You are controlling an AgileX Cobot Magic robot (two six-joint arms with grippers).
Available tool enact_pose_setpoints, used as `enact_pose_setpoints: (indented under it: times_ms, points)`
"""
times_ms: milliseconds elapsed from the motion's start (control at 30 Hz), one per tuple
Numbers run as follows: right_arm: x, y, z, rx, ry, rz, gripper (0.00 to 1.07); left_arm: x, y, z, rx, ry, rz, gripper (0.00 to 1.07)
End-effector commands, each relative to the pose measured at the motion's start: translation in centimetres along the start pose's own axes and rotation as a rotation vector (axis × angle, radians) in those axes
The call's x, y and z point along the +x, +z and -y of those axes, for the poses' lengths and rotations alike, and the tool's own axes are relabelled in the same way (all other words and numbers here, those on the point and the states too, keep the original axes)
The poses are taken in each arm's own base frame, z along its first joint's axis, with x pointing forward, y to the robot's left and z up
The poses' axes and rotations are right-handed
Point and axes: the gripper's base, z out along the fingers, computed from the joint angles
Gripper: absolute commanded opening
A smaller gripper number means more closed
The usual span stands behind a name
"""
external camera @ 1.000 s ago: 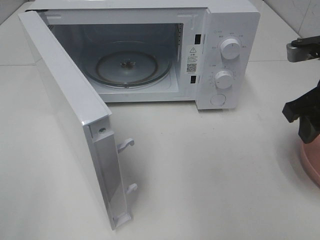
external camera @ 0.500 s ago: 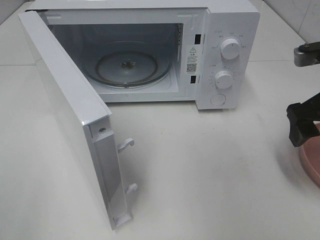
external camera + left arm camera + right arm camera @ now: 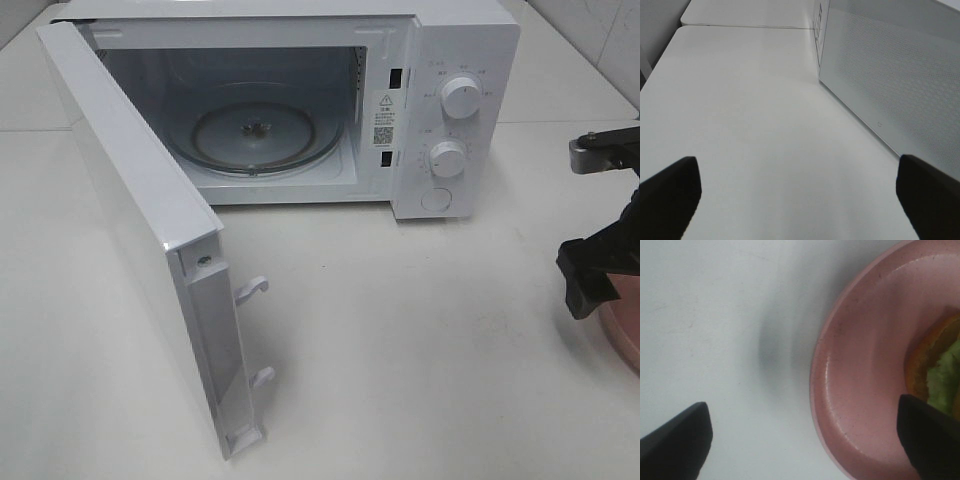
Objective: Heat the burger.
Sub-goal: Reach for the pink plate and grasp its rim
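Note:
The burger (image 3: 939,366) shows only as an edge of golden bun and green lettuce on the pink plate (image 3: 865,360) in the right wrist view. In the high view only the plate's rim (image 3: 622,335) shows at the right edge; the burger is out of frame there. My right gripper (image 3: 802,440) is open and empty, its fingers spread either side of the plate's near rim; it also shows in the high view (image 3: 592,272), just above the plate. My left gripper (image 3: 800,195) is open and empty over bare table.
The white microwave (image 3: 440,60) stands at the back with its door (image 3: 140,230) swung wide open to the left and a glass turntable (image 3: 255,135) inside. Two knobs (image 3: 460,97) sit on its right panel. The left wrist view shows the door's outer face (image 3: 890,75).
My right gripper has come down and slightly left toward the pink plate's rim. The microwave and its door have not moved.

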Motion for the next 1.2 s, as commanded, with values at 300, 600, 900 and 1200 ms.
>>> enact_pose_setpoints:
  times_ms: [300, 600, 900, 1200]
  points:
    - [-0.3, 2.8, 0.4, -0.014, 0.037, -0.031, 0.91, 0.2, -0.2, 0.0, -0.003, -0.001, 0.022, 0.98]
    - [-0.6, 5.5, 0.5, -0.024, 0.061, -0.045, 0.88, 0.2, -0.2, 0.0, -0.003, -0.001, 0.022, 0.98]
    - [-0.4, 7.5, 0.8, -0.032, 0.077, -0.069, 0.85, 0.2, -0.2, 0.0, -0.003, -0.001, 0.022, 0.98]
    - [0.1, 8.0, 0.6, -0.040, 0.081, -0.058, 0.66, 0.2, -0.2, 0.0, -0.003, -0.001, 0.022, 0.98]
